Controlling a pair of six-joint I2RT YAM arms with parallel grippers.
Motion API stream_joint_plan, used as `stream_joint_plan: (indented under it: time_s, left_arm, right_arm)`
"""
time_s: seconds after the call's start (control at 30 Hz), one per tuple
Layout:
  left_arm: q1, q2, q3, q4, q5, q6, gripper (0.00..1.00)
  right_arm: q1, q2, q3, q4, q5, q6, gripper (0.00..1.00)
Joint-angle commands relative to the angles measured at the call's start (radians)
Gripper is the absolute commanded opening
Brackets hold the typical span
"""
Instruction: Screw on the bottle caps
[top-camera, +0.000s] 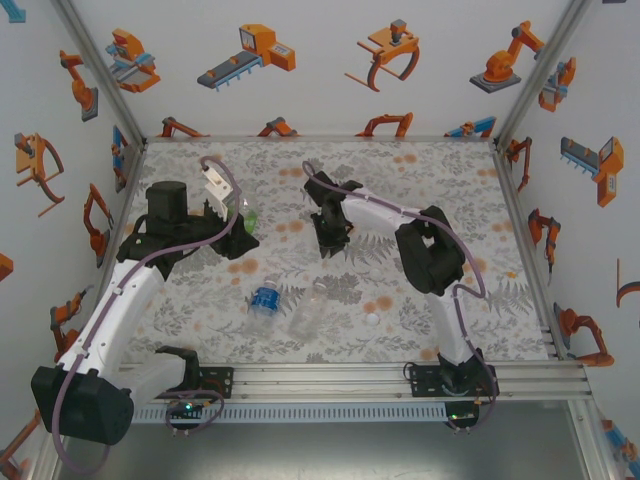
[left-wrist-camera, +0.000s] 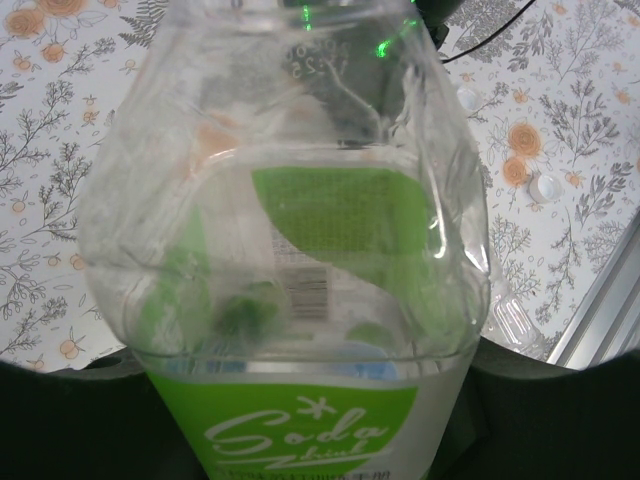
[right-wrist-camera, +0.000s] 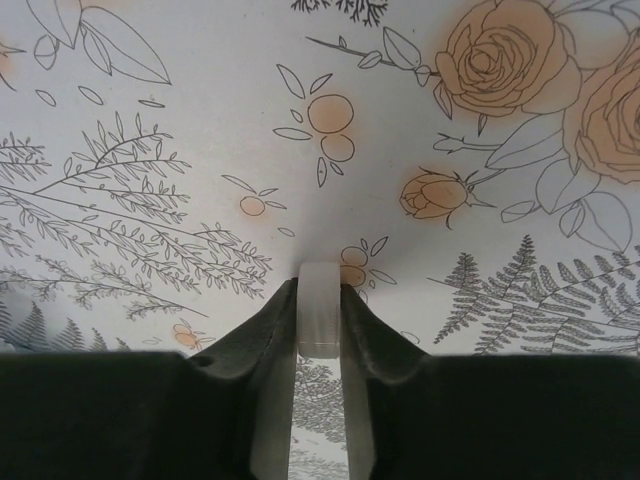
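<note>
White cap (right-wrist-camera: 319, 308) pinched on edge by the right gripper (right-wrist-camera: 319, 295), closed on it over the flowered table (right-wrist-camera: 200, 150).
A green-labelled bottle (left-wrist-camera: 300, 300), clear-walled, is clamped in the left gripper (top-camera: 232, 228) at the table's left. Three bottles are counted: that one, plus a blue-labelled bottle (top-camera: 264, 300) and a plain bottle (top-camera: 307, 313) lying side by side near the front edge. At least two caps are seen; the second cap (top-camera: 372, 320) lies to their right.

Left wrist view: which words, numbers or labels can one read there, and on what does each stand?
"Soda": white script on the green label of the clear plastic bottle.
Script word beneath it: cut by the picture edge, unreadable.
Barcode and fine print, seen through the bottle: too small.
Stamped digits near the bottle's top: blurred, unreadable.
</note>
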Motion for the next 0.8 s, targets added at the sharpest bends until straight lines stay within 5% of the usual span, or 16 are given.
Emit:
stream_joint_plan:
  time_s: [0.0, 0.4, 0.77]
  left_arm:
    - [-0.003, -0.019, -0.003, 0.015, 0.009, -0.011, 0.18]
    - [-0.003, -0.009, -0.003, 0.017, 0.01, -0.014, 0.18]
    - [-0.003, 0.002, -0.003, 0.024, 0.014, -0.02, 0.19]
  right_arm:
    - [-0.007, -0.022, -0.039, 0.041, -0.036, 0.025, 0.21]
    - [-0.248, -0.205, -0.426, 0.412, -0.355, 0.146, 0.31]
    - [-0.308, -0.33, -0.433, 0.242, -0.128, 0.063, 0.44]
